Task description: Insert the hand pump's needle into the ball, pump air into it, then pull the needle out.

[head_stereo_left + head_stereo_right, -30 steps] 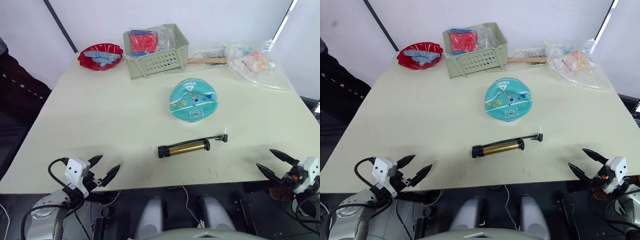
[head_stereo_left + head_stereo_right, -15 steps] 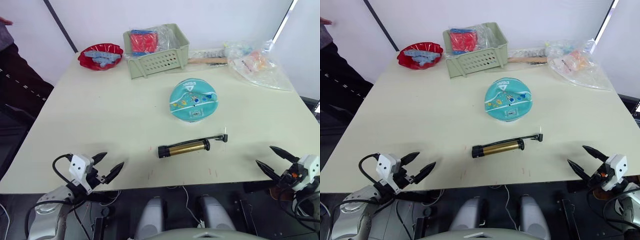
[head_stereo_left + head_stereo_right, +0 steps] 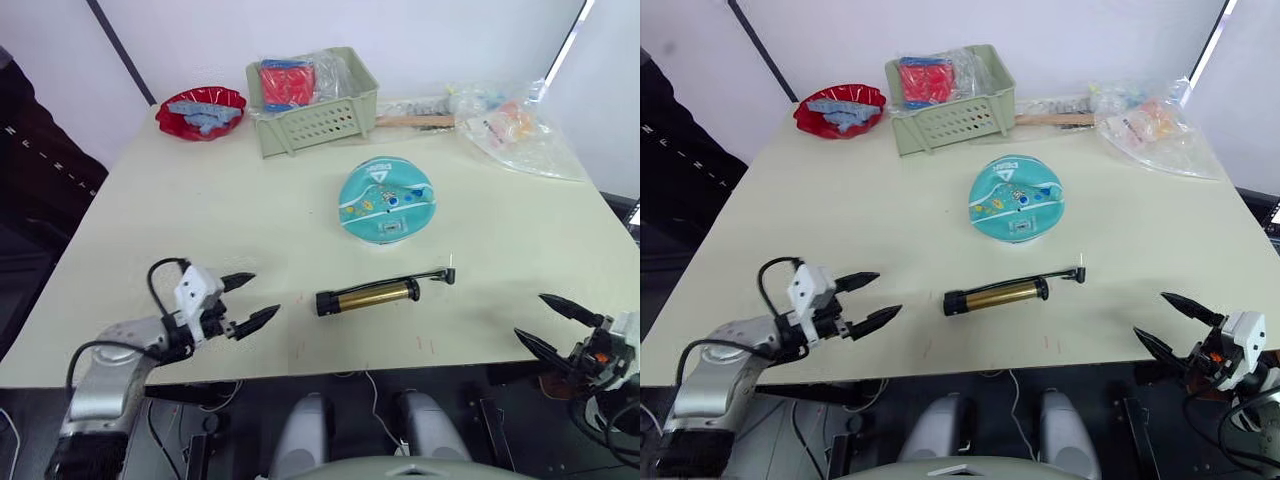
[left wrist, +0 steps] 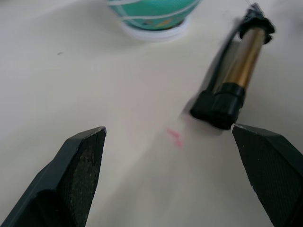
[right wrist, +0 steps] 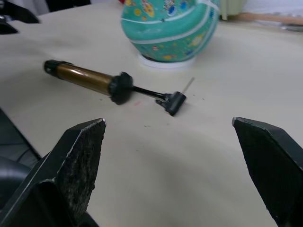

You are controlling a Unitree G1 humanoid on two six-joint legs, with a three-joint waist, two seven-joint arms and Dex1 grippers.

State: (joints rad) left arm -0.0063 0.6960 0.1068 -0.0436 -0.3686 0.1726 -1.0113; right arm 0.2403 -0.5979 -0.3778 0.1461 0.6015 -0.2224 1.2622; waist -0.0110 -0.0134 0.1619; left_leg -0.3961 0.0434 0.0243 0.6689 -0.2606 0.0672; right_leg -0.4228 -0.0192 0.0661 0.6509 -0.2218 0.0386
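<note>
The hand pump [image 3: 367, 296] is lying flat near the front of the cream worktop [image 3: 200, 220], roughly in the middle, its gold tube running left to right with a black cap at each end. Its thin black hose is trailing off the right end, and the needle [image 3: 451, 262] is sticking up from the small black fitting there, touching nothing. The ball [image 3: 386, 199] is sitting farther back on a small white ring, just behind the pump and apart from it, with its white triangle logo facing away from the robot.

The left end effector [image 3: 245, 303] is hovering over the front of the worktop, to the left of the pump, with its two black fingers spread wide and pointing toward the pump's near black cap; it is gripping nothing. In the left wrist view that cap is sitting close to one fingertip [image 4: 265, 165], though I cannot tell whether they are touching. The right end effector [image 3: 555, 325] is hanging off the front right corner of the worktop, well apart from the pump, its fingers also splayed open and empty.

Along the back edge, a pale green basket [image 3: 318, 115] is holding red packets in clear wrap, a red bowl [image 3: 201, 110] is standing to its left, and a wooden-handled tool [image 3: 415, 121] is lying beside crumpled plastic bags [image 3: 515, 130] on the right.
</note>
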